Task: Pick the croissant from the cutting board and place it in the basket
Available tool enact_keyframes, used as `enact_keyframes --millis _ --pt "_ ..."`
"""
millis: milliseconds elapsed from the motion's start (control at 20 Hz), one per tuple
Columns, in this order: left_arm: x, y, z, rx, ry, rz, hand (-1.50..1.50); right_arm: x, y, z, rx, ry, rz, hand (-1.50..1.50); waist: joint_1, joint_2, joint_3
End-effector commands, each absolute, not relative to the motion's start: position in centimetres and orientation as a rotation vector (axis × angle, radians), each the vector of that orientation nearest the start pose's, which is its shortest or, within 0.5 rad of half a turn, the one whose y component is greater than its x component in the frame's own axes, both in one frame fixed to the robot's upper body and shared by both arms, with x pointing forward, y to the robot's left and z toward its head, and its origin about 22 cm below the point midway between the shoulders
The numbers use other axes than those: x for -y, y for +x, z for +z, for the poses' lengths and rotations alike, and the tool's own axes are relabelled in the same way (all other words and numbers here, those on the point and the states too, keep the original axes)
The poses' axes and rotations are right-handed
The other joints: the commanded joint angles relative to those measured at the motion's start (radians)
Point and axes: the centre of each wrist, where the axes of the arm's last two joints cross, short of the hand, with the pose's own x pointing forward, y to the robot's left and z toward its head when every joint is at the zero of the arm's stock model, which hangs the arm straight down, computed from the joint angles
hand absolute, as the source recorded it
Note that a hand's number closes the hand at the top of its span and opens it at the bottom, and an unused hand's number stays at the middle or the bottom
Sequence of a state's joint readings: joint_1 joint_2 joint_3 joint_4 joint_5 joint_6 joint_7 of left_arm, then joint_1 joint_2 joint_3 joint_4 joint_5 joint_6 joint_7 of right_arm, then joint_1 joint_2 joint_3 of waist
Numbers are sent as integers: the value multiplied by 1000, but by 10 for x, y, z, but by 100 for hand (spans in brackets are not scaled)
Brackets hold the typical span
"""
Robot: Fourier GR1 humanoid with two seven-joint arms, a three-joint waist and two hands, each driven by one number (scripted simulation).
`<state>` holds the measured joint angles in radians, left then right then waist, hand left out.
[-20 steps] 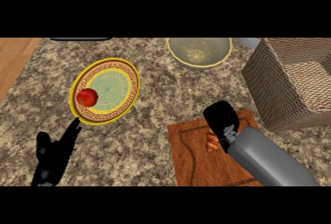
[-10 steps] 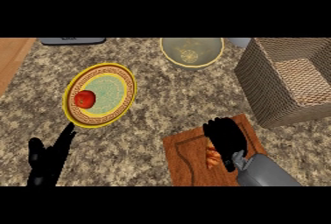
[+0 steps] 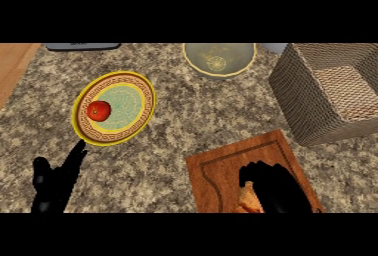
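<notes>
The right hand (image 3: 272,189) curls its fingers round the croissant (image 3: 249,201) on the cutting board (image 3: 221,172), at the near edge of the counter (image 3: 199,125). The wicker basket (image 3: 295,100) stands at its right edge. The left hand (image 3: 53,186) rests open at the near left corner.

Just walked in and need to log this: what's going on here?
The robot's right hand is down over the croissant, which lies mostly hidden on the cutting board. It is not yet in the basket, which stands up to the right. The left hand rests open at the lower left.
</notes>
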<state>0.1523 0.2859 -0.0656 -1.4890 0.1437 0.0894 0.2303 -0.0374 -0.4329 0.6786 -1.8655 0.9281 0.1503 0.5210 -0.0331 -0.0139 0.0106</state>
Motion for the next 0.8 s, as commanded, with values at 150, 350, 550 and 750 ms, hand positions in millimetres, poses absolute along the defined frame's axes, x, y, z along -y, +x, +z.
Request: enact_keyframes --millis 150,350,550,750 --pt "-292 174 -54 998 161 2 0 161 169 118 1690 -504 683 150 -11 6 -7" --pt "-307 188 -38 1013 171 2 0 190 150 170 1785 -554 545 150 4 8 -10" --pt "-316 178 -46 999 182 3 0 221 140 207 1757 -654 490 150 15 11 -11" --pt "-302 196 -47 1001 188 -9 0 240 156 233 1744 -727 421 150 11 12 -12"
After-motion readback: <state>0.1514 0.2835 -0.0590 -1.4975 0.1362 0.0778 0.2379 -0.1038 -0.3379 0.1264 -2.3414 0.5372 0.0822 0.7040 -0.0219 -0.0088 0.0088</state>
